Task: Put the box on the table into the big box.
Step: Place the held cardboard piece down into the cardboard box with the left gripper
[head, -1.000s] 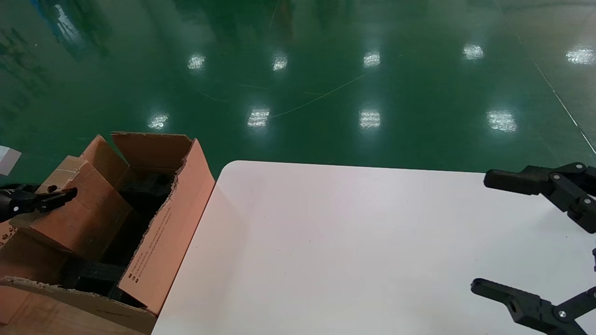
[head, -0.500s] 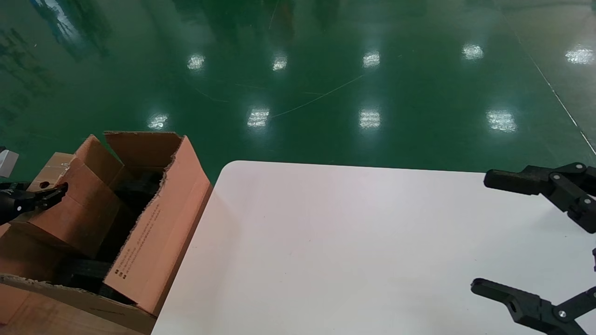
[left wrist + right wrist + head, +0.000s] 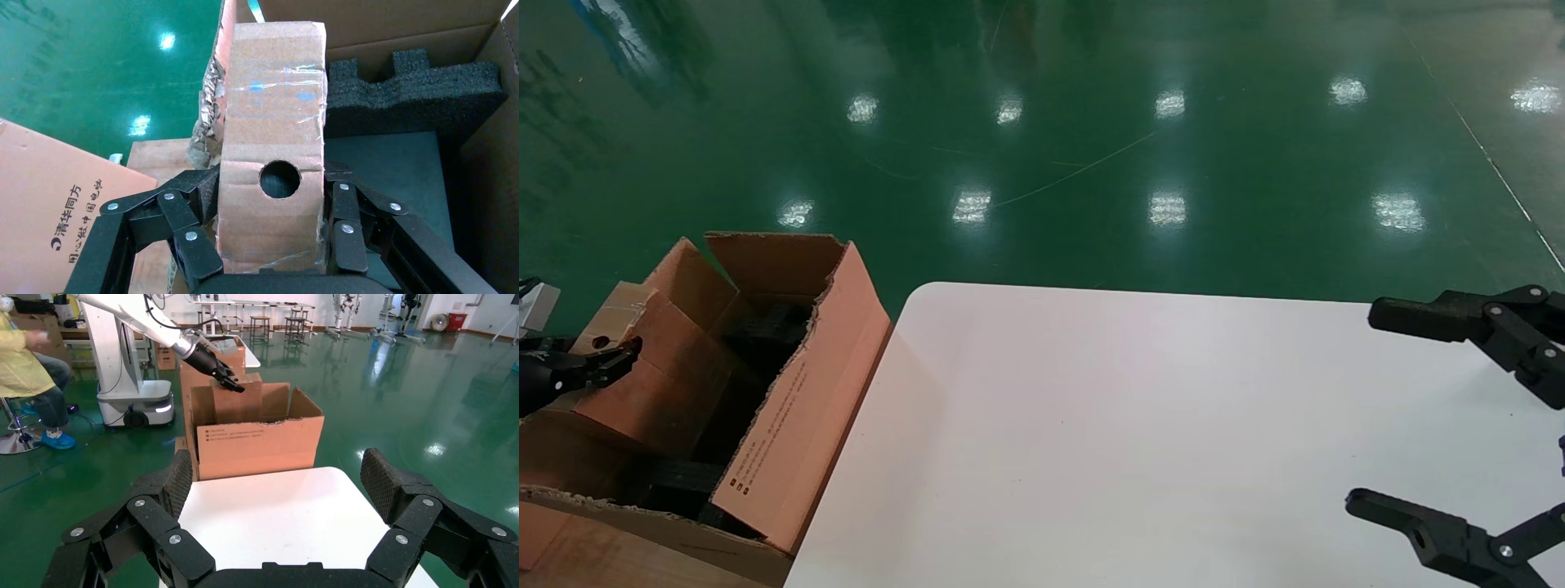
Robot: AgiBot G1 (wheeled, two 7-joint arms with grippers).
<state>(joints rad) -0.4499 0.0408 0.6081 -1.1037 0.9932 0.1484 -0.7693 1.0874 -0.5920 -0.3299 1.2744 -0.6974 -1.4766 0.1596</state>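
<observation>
The box [image 3: 272, 153] is clamped across its faces by the left pincer [image 3: 269, 242], narrow holed side facing the wrist camera, and hangs over the open mouth of the big box [image 3: 793, 425]. In the head view the box [image 3: 654, 367] sits between the raised flaps, tilted, its lower end down inside the carton. Black foam [image 3: 416, 92] lies just beyond it. The desk [image 3: 1132, 441] carries no box. The right pincer [image 3: 1418, 408] is parked over the desk's right side, jaws spread wide, holding nothing.

Judgement: the placing step is in hand and nearly done. The next move calls for lowering the box until it rests on the foam, then releasing, keeping clear of the ragged flap [image 3: 205, 122] beside it.
</observation>
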